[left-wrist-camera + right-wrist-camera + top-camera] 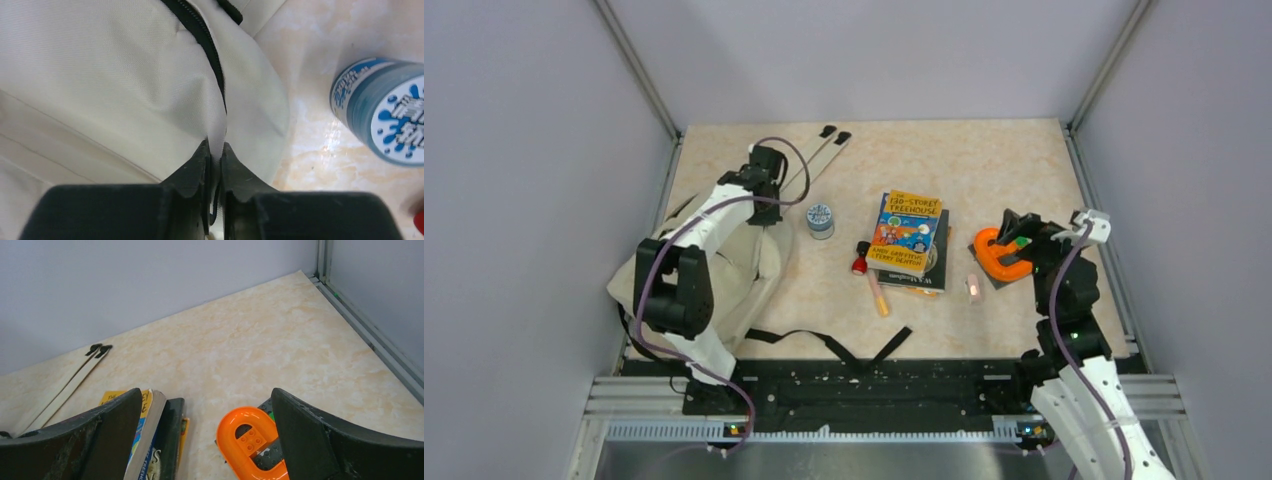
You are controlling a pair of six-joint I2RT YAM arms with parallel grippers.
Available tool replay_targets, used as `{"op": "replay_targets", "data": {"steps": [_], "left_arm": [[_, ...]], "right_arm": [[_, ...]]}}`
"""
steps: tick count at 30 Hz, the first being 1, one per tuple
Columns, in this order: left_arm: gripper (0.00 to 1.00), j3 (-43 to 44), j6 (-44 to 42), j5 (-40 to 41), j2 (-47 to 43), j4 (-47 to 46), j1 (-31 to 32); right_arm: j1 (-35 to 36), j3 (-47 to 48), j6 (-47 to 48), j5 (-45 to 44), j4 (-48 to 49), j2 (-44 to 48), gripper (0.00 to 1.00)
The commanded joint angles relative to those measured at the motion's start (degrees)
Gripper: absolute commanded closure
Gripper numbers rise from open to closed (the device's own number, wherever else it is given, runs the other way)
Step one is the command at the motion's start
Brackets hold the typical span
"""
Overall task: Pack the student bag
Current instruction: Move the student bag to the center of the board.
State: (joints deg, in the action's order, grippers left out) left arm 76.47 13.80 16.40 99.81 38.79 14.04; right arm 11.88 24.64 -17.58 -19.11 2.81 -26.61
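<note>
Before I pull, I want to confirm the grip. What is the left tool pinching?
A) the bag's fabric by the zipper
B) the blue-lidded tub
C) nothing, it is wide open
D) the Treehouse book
A: in the left wrist view the left tool is pinched on a fold of the student bag just below its black zipper; the blue tub sits apart.

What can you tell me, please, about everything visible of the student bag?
The student bag is a soft cream canvas backpack, slumped at the left side of the table. A black zipper runs across its cloth. Two flat beige shoulder straps with black tips stretch toward the far edge; thin black straps trail along the near edge. The left claw pinches a fold of cloth in line with the zipper.
</note>
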Motion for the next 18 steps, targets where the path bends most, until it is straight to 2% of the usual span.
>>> {"op": "replay_targets", "data": {"steps": [1, 2, 6, 10, 18], "left_arm": [[0.96, -1.37, 0.56, -1.43, -9.4, -1.86, 0.28], [1.0, -1.71, 0.72, -1.69, -11.29, -2.32, 0.28], [1.0, -4.33, 1.14, -6.24, -20.6, -6.94, 0.28], [1.0, -7.99, 0.4, -14.16, -28.87, -12.82, 0.28], [1.0, -11.9, 0.61, -29.17, -37.24, -19.78, 1.29]], "right_arm": [[0.34, 3.14, 1.57, 3.75, -2.07, 0.47, 0.01], [0.37, 2.91, 1.72, 5.14, -1.83, 0.24, 0.01], [0.4, 2.93, 1.48, 9.41, -1.43, -1.89, 0.01], [0.37, 5.18, 1.18, 15.64, -2.61, -5.86, 0.01], [0.83, 9.02, -5.06, 33.32, 1.69, -14.26, 0.01]]}}
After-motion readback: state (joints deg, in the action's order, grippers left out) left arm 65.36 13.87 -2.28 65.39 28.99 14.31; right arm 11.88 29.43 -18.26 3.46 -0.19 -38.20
